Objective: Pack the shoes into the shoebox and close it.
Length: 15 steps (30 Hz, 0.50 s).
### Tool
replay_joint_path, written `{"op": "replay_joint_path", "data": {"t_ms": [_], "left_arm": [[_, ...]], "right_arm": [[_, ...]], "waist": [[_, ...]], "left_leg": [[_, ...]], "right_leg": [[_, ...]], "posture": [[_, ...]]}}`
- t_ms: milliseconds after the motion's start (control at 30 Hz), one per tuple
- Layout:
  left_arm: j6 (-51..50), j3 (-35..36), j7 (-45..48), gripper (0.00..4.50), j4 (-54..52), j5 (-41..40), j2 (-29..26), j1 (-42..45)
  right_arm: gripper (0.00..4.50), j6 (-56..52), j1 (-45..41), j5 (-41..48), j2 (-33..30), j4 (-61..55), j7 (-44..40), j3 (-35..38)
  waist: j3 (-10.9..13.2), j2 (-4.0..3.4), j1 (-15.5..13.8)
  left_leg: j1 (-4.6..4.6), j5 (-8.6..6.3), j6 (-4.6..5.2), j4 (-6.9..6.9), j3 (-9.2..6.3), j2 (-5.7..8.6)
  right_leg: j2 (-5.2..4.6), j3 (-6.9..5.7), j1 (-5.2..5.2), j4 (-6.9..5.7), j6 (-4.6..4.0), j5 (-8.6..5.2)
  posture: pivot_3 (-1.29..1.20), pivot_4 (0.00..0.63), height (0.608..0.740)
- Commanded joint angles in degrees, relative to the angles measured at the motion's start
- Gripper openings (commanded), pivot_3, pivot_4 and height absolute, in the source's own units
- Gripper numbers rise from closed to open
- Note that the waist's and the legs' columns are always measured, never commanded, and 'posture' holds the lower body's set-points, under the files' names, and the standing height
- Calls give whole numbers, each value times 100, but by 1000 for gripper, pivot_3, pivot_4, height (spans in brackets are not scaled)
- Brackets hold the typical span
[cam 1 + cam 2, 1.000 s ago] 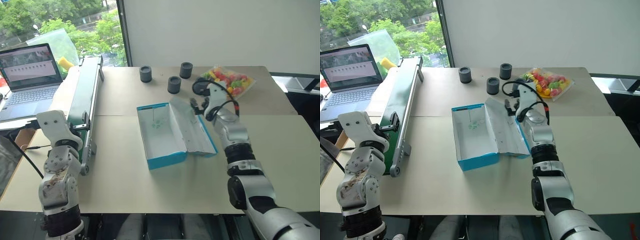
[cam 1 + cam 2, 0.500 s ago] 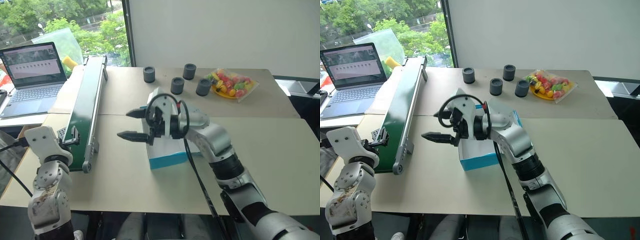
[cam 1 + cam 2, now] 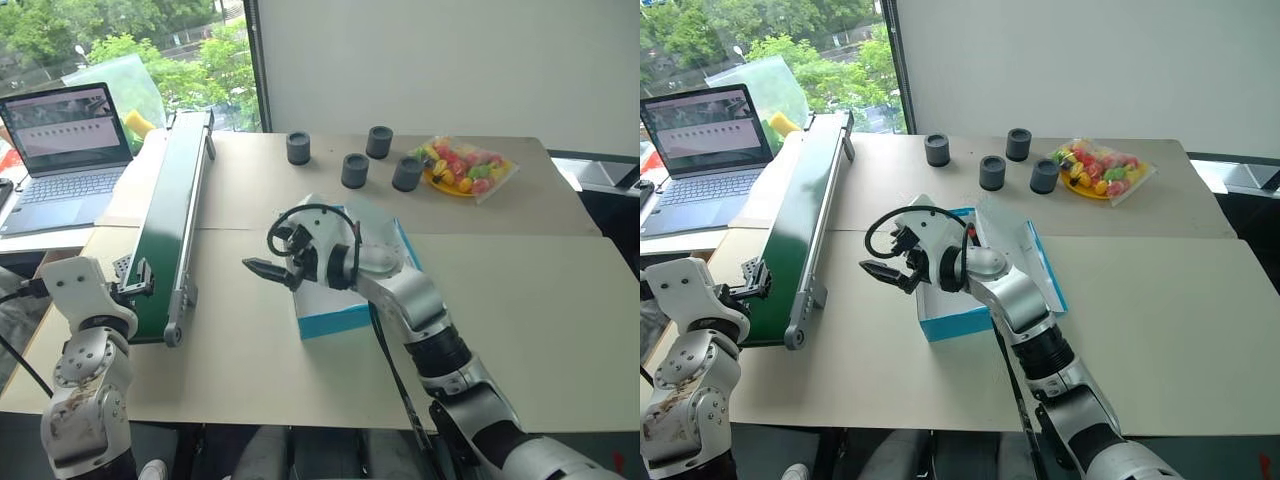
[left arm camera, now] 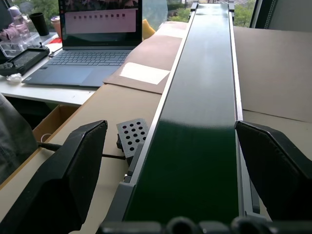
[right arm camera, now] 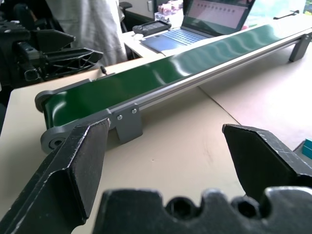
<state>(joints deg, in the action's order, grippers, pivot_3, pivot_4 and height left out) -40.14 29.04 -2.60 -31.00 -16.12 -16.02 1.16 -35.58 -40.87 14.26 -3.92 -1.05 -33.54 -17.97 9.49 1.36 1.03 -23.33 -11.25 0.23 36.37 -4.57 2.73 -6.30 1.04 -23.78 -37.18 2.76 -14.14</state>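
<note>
The teal shoebox (image 3: pixel 335 322) stands open in the middle of the table, its lid (image 3: pixel 1012 232) leaning out to the right. The shoes are out of view. My right gripper (image 3: pixel 267 256) reaches across the box's near left corner and points left toward the belt, open and empty. The right wrist view shows its fingers (image 5: pixel 73 161) spread wide over bare tabletop. At the table's left front edge my left gripper (image 4: pixel 170 170) is open too, with nothing in it, aimed along the near end of the green belt.
A long green conveyor belt (image 3: pixel 178 190) runs front to back along the left side. A laptop (image 3: pixel 65 150) sits beyond it. Several dark cylinders (image 3: pixel 354 170) and a bag of colourful sweets (image 3: pixel 465 165) stand at the back. Bare tabletop lies right of the box.
My right arm has swung from the lid at the box's far right, across the box, to its left front corner, turning to point left. The left hand drew back slightly. Both grippers stayed open.
</note>
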Motion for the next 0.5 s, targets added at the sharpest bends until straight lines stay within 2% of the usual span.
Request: {"op": "replay_joint_path", "data": {"t_ms": [33, 367, 500], "left_arm": [[-20, -59, 64, 4500, -172, 59, -185, 83], [8, -274, 114, 4500, 1, 63, -197, 207], [-7, -478, 88, 4500, -68, 101, -116, 134]], "right_arm": [[4426, -1, -5, 38, 24, -195, 30, 111], [4426, -49, 79, 50, -19, -224, 12, 134], [4426, 3, 189, -6, -228, -306, -106, 72]], "waist": [[0, 0, 5], [0, 0, 10], [0, 0, 2]], "left_leg": [[0, 0, 0, 0, 1, 0], [0, 0, 0, -2, 2, -3], [0, 0, 0, -2, 2, -2]], "right_leg": [[0, 0, 0, 1, 0, 0], [3, 0, -2, 0, -1, 0], [2, 1, 1, 2, -1, 0]], "posture": [[0, 150, 728], [0, 150, 728], [0, 150, 728]]}}
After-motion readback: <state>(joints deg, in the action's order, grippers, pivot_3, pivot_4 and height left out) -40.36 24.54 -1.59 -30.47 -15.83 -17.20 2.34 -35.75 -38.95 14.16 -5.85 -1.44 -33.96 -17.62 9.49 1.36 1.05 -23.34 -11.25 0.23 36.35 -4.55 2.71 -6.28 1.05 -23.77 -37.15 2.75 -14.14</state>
